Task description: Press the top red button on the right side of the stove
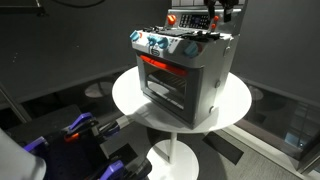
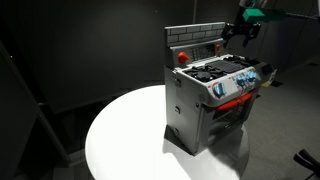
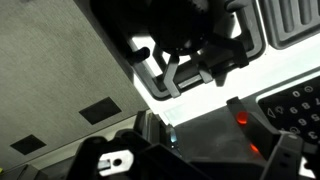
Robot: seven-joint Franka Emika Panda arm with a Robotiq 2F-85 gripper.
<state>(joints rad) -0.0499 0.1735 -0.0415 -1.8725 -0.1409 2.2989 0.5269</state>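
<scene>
The silver-grey toy stove (image 1: 185, 75) stands on a round white table (image 1: 130, 100), with its red-handled oven door facing front. It also shows in the other exterior view (image 2: 205, 100). Its light grey upright back panel (image 2: 195, 40) rises behind the burners. My gripper (image 1: 214, 22) hangs over the right end of that panel, seen also from the other side (image 2: 243, 36), with its fingers apart and nothing held. In the wrist view the gripper (image 3: 195, 128) is close above the panel. Two glowing red buttons (image 3: 241, 120) sit by the right finger. I cannot tell if anything touches.
A larger red knob (image 1: 172, 18) sits at the panel's other end. Blue knobs (image 2: 245, 82) line the stove front. The table's edge (image 2: 110, 150) drops to a dark floor. Dark equipment (image 1: 80, 130) stands low beside the table.
</scene>
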